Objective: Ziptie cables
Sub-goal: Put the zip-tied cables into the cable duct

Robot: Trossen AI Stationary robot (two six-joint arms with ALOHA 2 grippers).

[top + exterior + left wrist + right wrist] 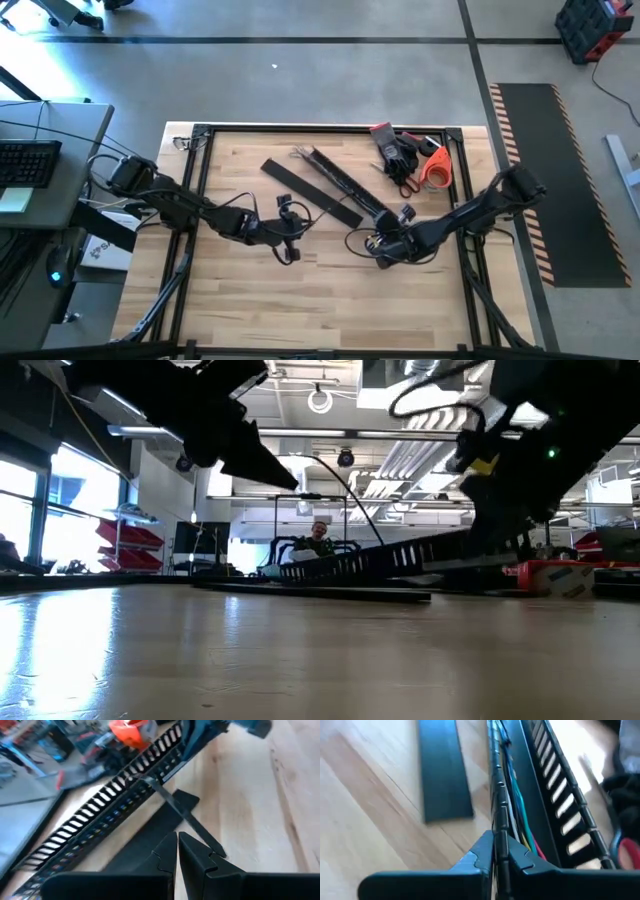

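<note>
A long black slotted rail (345, 185) lies slantwise across the table's middle. The cables (517, 805), thin green, blue, red and yellowish wires, run inside it. My right gripper (383, 245) is shut on the rail's near end. My left gripper (290, 238) is to its left, shut, with a thin black zip tie (185, 815) running from it to the rail (100, 815). In the low view the zip tie (350, 485) arcs through the air down to the rail (400, 560), whose right end is raised. My left gripper holds the zip tie's near end (217, 851). Its own finger (200, 860) hides the place of contact. The tie rises clear of the table and bends over to the rail. My right gripper pinches the rail's slotted side wall (499, 827) between its two fingers, near the rail's near end. The fingers lie along the rail. That end is lifted off the table, and the far end rests on it.
A flat black strip (300, 185) lies on the table left of the rail. Black gloves (398, 150) and an orange-handled tool (435, 165) lie at the far right corner. A black frame (200, 135) edges the wooden table. A person (320, 535) sits in the room beyond.
</note>
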